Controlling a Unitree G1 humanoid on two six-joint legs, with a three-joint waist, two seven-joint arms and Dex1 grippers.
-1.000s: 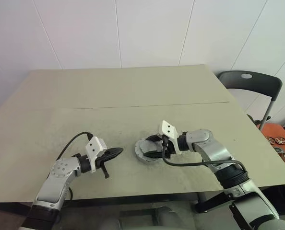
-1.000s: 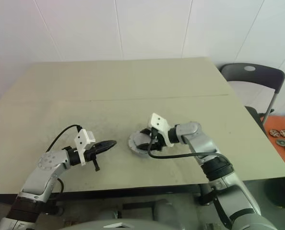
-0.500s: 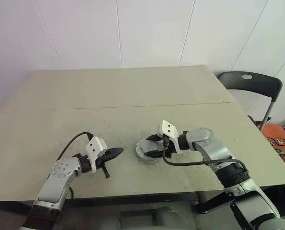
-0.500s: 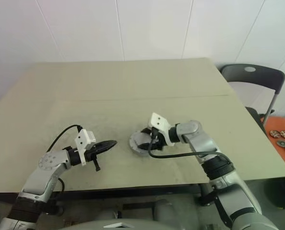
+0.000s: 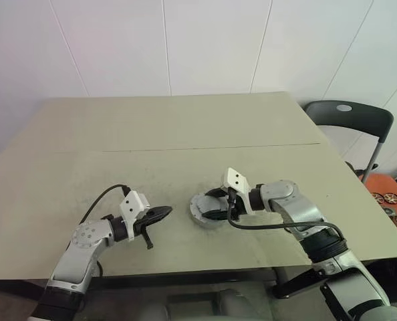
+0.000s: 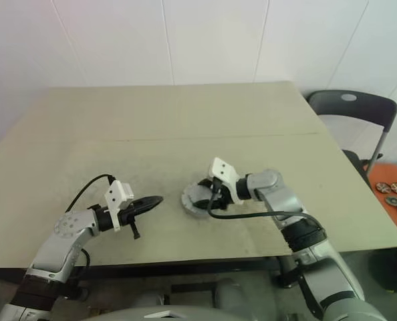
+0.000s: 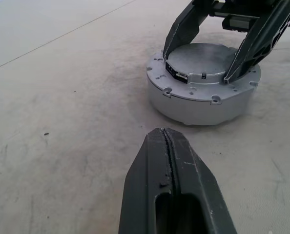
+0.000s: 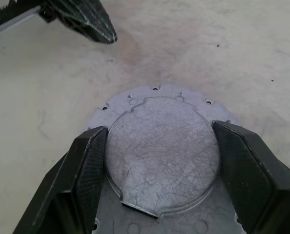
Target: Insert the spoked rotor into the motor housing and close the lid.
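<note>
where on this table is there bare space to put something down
The table's whole far half beyond the seam is bare, as are the stretches outward of each arm. It is crowded near the front edge: the right gripper straddles the lidded motor housing, with the shut left gripper close beside it.

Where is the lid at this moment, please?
The lid sits on top of the motor housing, near the table's front edge, between the right pincer's fingers.
</note>
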